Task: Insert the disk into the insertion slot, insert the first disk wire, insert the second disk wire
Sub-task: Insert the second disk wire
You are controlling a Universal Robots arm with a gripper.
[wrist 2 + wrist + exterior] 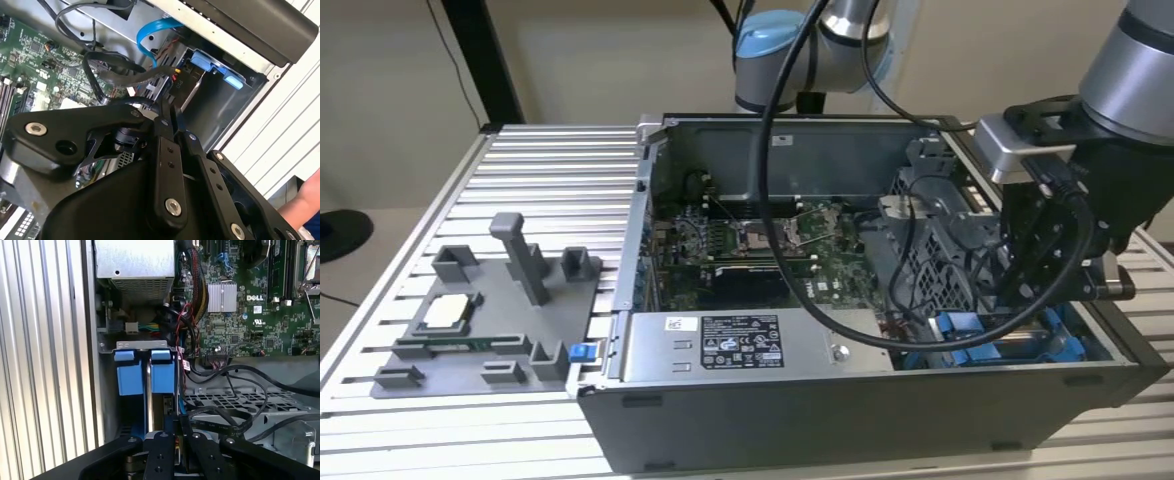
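The disk sits on edge in the insertion slot (142, 345), its blue frame (162, 377) showing from above in the first wrist view. That blue frame (970, 335) lies in the case's near corner on the exterior view's right. My gripper (1025, 302) reaches down into this corner. Its black fingers (165, 150) are shut together, and my gripper (178, 434) pinches the end of a black disk wire (227, 422) beside the disk. The same black wire (125, 75) loops up past the tips of my gripper (169, 102). A blue flat cable (150, 30) curves down toward the blue tabs (206, 62).
A grey labelled power-supply box (727, 345) fills the case's near side. The green motherboard (747, 240) lies behind it, next to a perforated metal cage (941, 260). A grey parts fixture (480, 320) rests on the ribbed table. A person's hand (302, 200) is outside the case.
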